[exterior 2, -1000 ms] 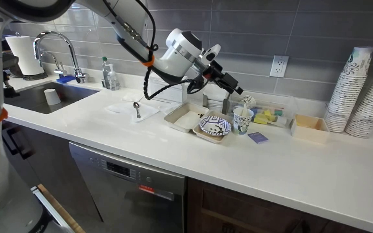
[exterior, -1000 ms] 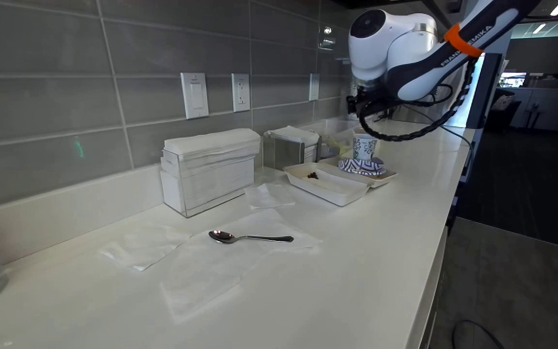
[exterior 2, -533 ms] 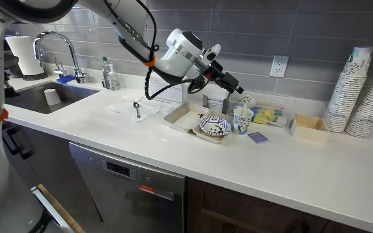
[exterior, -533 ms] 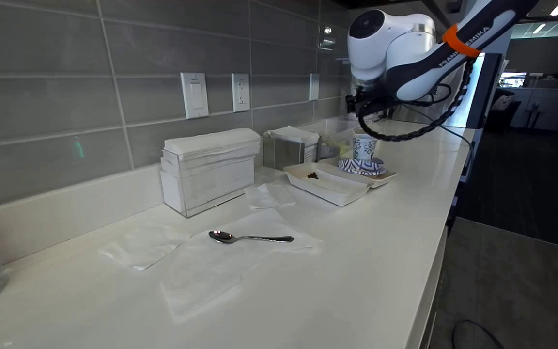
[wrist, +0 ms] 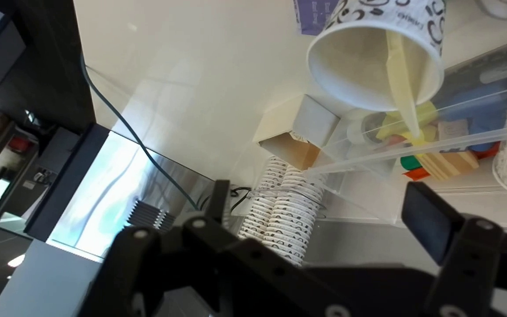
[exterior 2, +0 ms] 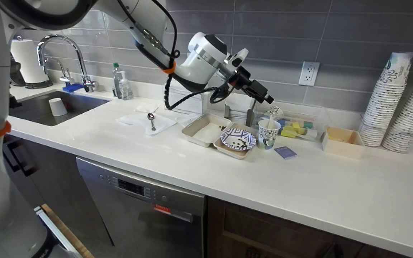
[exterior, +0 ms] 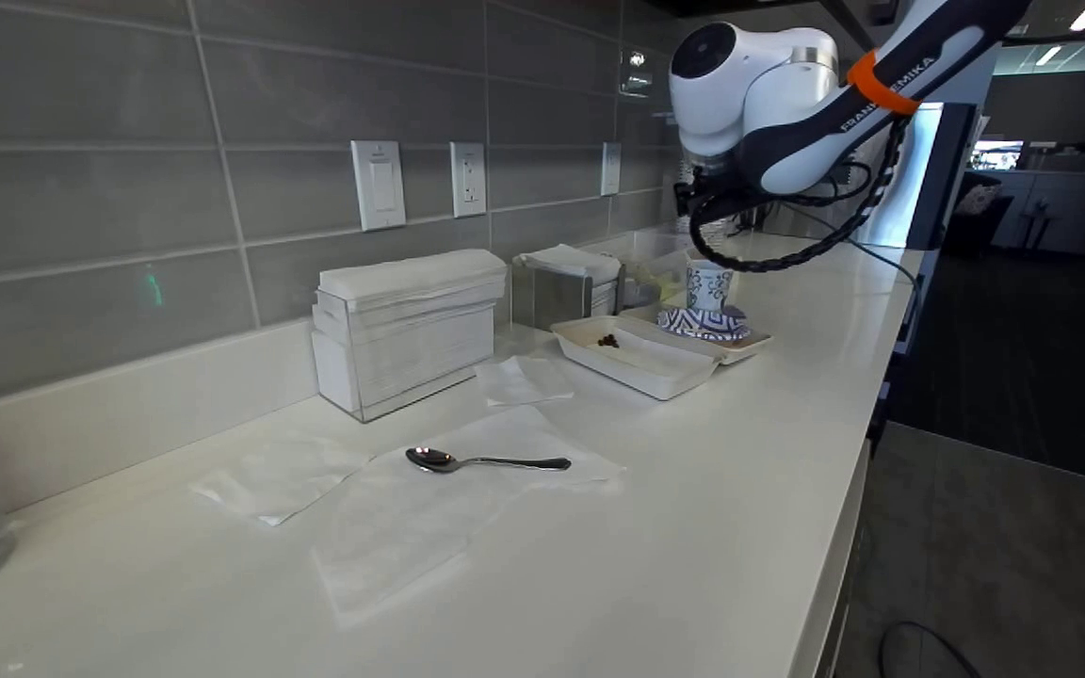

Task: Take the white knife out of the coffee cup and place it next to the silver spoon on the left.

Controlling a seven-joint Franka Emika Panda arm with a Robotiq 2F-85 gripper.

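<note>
The gripper (wrist: 324,209), its fingers (wrist: 429,222) wide apart, is hanging higher than the cup (wrist: 348,66), in which the white knife (wrist: 399,79) is leaning, one end jutting out. An off-line approach could be toppling that probably light cup.

In an exterior view, white table (exterior 2: 299,193), far side, left to right: soap btls (exterior 2: 124,89), clear napkin box (exterior 2: 194,104), smaller napkin holder (exterior 2: 250,117), clear bin (exterior 2: 322,121), beige box (exterior 2: 342,147). Cup stacks (exterior 2: 386,104) far right, can't tell if straight on top. Loose napkins (exterior 2: 162,123) mid-left, nearer than napkin box. Open takeout box (exterior 2: 206,134) right of those, w/ coffee cup (exterior 2: 266,138) upright just beside it, on right. Purple pkt (exterior 2: 285,152) nr cup, a bit nearer + right.
</note>
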